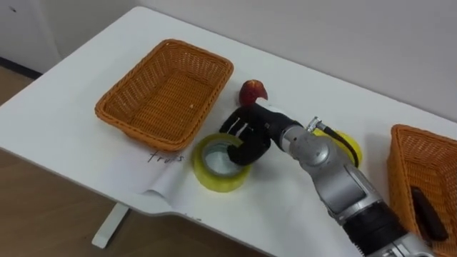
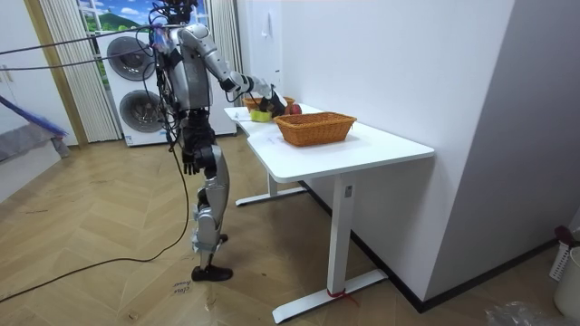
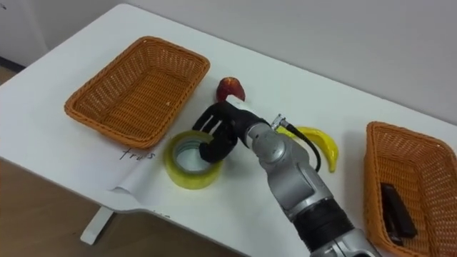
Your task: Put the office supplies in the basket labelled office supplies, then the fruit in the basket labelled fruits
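Note:
A yellow tape roll (image 1: 214,168) lies flat on the white table, just in front of the empty left wicker basket (image 1: 168,93). My right hand (image 1: 248,134) reaches across from the right, its fingers curled over the roll's far rim and into its hole. Right behind the hand sits a red apple (image 1: 251,91). A banana (image 1: 351,147) lies further right, partly hidden by my forearm. The right wicker basket (image 1: 400,135) holds a dark office item (image 1: 428,214). In the room view my left hand (image 2: 190,163) hangs at my side.
A paper sheet with handwriting (image 1: 168,168) lies under the left basket's front and reaches the table's near edge (image 1: 107,182). A wall runs close behind the table. In the room view I stand at the table's long side, with washing machines (image 2: 136,91) behind me.

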Available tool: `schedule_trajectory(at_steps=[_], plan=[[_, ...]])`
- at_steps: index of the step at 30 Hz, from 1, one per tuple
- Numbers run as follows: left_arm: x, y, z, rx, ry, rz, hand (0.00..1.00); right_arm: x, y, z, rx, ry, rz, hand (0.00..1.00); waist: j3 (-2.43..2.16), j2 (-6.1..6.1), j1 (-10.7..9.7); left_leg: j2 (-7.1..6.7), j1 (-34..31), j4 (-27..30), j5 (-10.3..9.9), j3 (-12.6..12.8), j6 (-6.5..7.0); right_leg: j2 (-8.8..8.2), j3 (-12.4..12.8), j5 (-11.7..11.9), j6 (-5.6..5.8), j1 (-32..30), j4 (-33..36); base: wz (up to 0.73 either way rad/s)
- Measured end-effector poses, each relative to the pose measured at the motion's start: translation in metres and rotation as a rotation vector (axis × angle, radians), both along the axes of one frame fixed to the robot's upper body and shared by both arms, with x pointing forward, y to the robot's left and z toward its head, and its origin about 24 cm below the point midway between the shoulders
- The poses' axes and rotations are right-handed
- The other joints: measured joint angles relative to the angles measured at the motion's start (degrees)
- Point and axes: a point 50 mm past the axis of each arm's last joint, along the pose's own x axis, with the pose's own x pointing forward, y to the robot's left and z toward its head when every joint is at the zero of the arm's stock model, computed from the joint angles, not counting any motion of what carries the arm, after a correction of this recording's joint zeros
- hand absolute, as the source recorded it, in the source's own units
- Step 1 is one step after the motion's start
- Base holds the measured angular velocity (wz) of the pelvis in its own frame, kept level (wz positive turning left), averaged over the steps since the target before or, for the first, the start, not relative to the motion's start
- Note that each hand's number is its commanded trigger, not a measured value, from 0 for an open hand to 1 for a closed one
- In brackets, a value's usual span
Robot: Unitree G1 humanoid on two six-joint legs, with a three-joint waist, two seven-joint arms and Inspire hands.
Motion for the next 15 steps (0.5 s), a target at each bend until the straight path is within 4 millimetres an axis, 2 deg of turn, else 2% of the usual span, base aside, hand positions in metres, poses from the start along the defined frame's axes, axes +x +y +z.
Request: schedule_trajectory(at_steps=[15], plan=[[0.010, 0.001, 0.001, 0.012, -0.041, 0.020, 0.00, -0.001, 0.001, 0.008, -0.048, 0.018, 0.069, 1.00, 0.06, 0.15, -0.35, -0.01, 0.17, -0.15, 0.00, 0.22, 0.01, 0.00, 0.56, 0.00, 0.00, -0.25, 0.00, 0.00]])
